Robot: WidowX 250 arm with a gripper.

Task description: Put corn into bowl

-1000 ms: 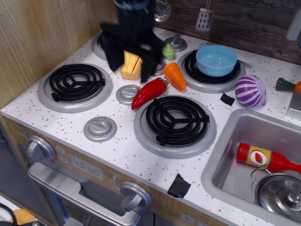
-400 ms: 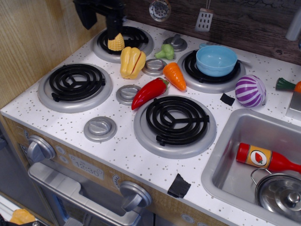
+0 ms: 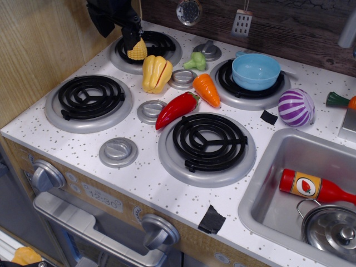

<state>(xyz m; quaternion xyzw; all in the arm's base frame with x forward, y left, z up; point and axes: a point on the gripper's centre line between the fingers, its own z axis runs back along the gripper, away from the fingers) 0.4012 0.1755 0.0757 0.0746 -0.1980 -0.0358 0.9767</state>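
The corn (image 3: pixel 137 51), a small yellow cob with bumpy kernels, lies on the back-left burner (image 3: pixel 161 45). My black gripper (image 3: pixel 118 36) hangs at the top left, over that burner's left side. Its jaws look spread, and one finger (image 3: pixel 132 34) comes down right onto the top of the corn. I cannot see the corn pinched between both fingers. The light blue bowl (image 3: pixel 256 70) stands empty on the back-right burner, well to the right of the gripper.
A yellow bell pepper (image 3: pixel 156 73), a carrot (image 3: pixel 207 89), a red chili (image 3: pixel 177 108) and a green piece (image 3: pixel 195 60) lie between corn and bowl. A purple onion (image 3: pixel 296 107) sits right of the bowl. The sink (image 3: pixel 261 183) holds a ketchup bottle (image 3: pixel 311 187) and a steel pot (image 3: pixel 332 231).
The gripper moved from over the bell pepper back and left to the corn on the back-left burner. In the last half second it shifted only slightly. The corn has not moved.
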